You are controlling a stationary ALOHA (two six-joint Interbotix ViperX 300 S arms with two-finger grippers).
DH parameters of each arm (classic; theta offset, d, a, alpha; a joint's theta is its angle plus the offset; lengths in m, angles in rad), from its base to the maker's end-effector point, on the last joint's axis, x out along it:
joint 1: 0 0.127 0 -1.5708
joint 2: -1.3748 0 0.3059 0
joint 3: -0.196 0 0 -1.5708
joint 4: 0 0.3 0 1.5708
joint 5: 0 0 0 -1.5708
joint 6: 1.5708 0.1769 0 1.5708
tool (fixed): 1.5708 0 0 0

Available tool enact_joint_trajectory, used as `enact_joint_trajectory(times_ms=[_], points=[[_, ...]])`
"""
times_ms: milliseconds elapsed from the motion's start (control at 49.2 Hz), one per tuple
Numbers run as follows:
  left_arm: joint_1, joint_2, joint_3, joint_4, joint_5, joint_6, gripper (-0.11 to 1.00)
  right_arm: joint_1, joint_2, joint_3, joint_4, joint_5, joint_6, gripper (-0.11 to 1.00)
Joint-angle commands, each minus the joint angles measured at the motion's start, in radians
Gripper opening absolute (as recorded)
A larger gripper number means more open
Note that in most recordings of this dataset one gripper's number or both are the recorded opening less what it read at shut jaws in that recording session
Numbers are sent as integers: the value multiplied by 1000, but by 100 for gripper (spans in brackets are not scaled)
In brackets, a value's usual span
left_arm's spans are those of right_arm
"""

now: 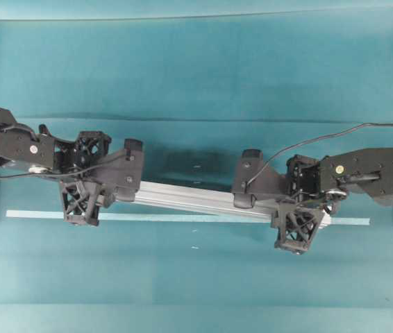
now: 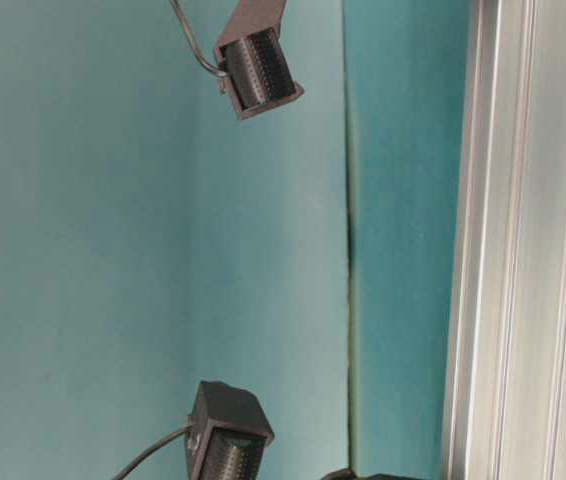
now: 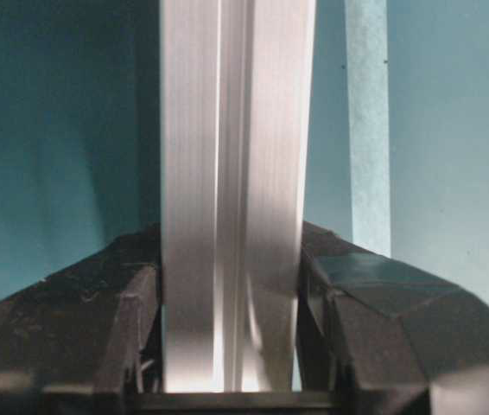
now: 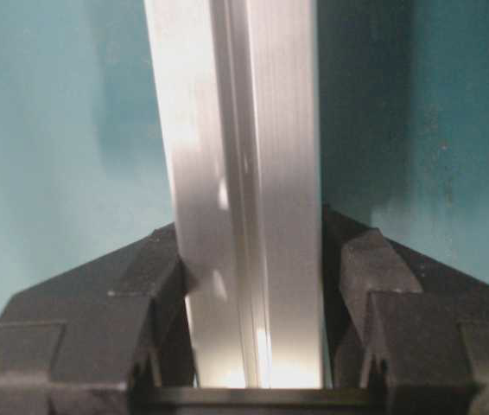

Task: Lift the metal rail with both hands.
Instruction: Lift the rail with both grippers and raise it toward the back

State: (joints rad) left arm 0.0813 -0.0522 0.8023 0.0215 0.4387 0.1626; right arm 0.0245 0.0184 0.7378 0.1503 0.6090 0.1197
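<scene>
The metal rail (image 1: 189,198) is lying slantwise between the two grippers, its left end a little farther up the overhead view than its right end. The left gripper (image 3: 231,346) is clamping that left end: its fingers (image 3: 132,328) are pressing against both long sides of the grooved silver bar, which is running straight away from them. The right gripper (image 4: 257,346) is doing the same at the other end, with its fingers (image 4: 154,303) closing flush on both flanks of the bar. Whether the bar is clear of the desk (image 1: 196,69) cannot be told from these views. Just past the fingers, on the near side of the bar, a thin pale-teal tape strip (image 1: 182,218) is lying flat on the teal cloth, partly crossing under the bar's right end.
</scene>
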Motion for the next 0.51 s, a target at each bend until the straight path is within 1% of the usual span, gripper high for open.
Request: enact_joint_trajectory(times_ms=[0, 122, 325, 488], points=[[3, -52, -41, 2, 55, 2, 31, -8, -31, -29, 11, 25, 5, 39], [8, -92, -75, 5, 143, 8, 31, -21, -77, -77, 11, 117, 3, 39], [9, -153, -138, 5, 253, 6, 31, -52, -150, -179, 11, 310, -2, 39], [8, -219, -229, 5, 371, 0, 31, -69, -204, -264, 11, 445, -5, 39]])
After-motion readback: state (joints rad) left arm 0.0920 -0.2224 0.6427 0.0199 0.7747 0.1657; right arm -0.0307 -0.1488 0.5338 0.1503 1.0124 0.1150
